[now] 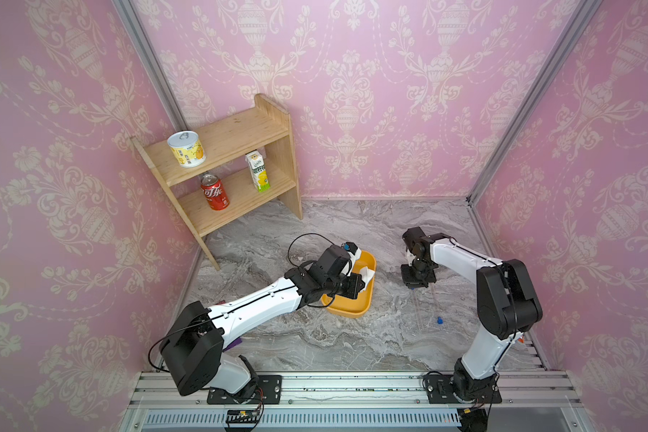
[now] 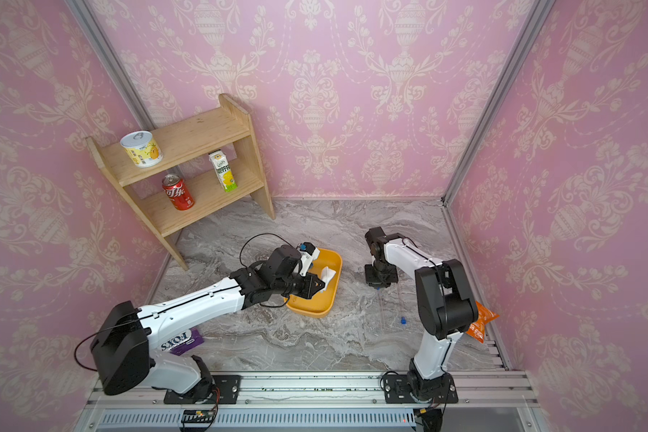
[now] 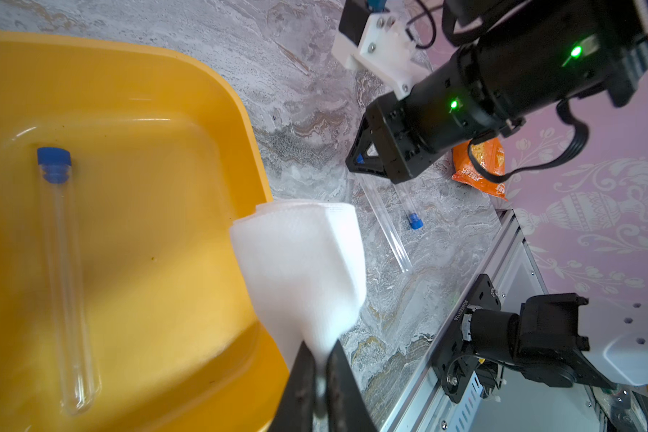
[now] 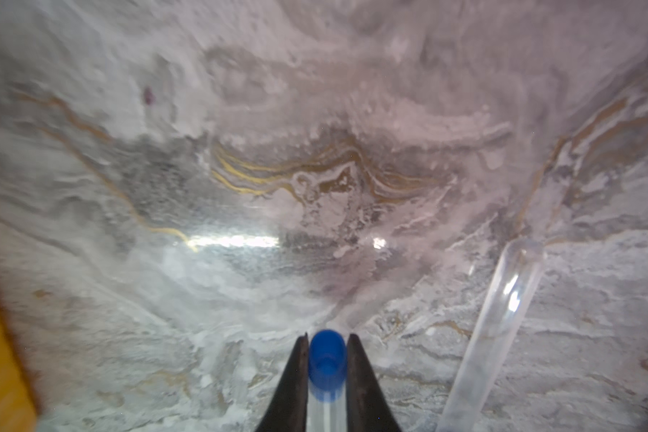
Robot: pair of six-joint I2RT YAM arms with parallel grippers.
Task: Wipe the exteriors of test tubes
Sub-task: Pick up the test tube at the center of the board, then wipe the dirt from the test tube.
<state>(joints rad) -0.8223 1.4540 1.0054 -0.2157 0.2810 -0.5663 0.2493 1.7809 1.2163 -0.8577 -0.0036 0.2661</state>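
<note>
First, both top views show two arms over the marble table. The left gripper hangs over the one yellow tray and pinches one white pad. The right gripper points down at the table, apart from the tray, over two test tubes lying side by side. One blue cap shows at their near end. One wooden shelf carries three things: one tin, one red can and one carton. In a top view, one orange bag lies behind the right arm.

The left wrist view shows three tubes in all. One capped tube lies flat in the tray, and two lie on the table under the right gripper. The left fingers are almost together, with a corner of the pad clamped between them.

In the right wrist view, the right fingers are closed on the blue cap of one test tube. The second tube lies just beside it on the table, free of the fingers, with its rounded end showing.
</note>
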